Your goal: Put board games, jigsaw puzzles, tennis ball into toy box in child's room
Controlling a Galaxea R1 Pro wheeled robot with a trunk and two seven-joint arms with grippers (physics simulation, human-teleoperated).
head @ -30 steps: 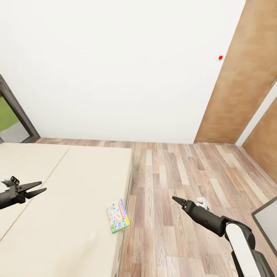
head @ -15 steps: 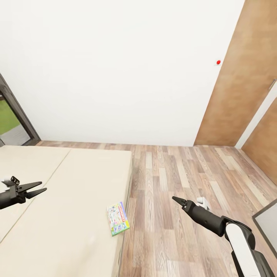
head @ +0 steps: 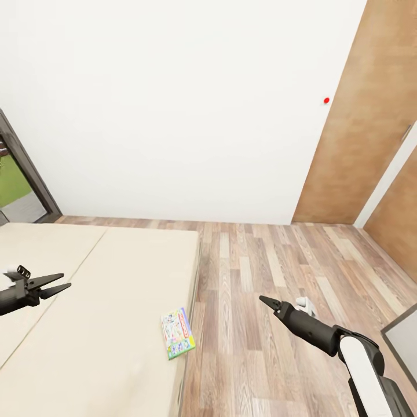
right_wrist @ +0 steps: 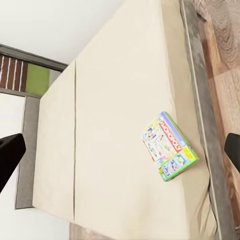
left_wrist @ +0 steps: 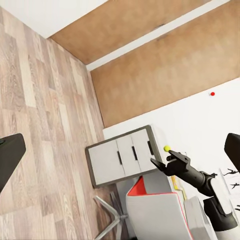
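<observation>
Near the edge of the wide low bed with the plain cream cover (head: 104, 301) lies one flat colourful board game box with green edges (head: 178, 332), flat on the cover, close to the wood-plank floor (head: 260, 260). The right wrist view shows its printed lid (right_wrist: 167, 145) more clearly, and also the grey padded headboard (right_wrist: 27, 150). The left wrist view looks the other way: a long desk with three white drawers (left_wrist: 122, 157), and a small yellow-green tennis ball (left_wrist: 166, 148) on its top. The left gripper (head: 55, 285) hangs over the bed with fingers spread, holding nothing. The right gripper (head: 265, 301) hangs over the floor; its fingers are parted. Behind stand a white wall (head: 174, 104) and brown wooden doors (head: 359, 133).
</observation>
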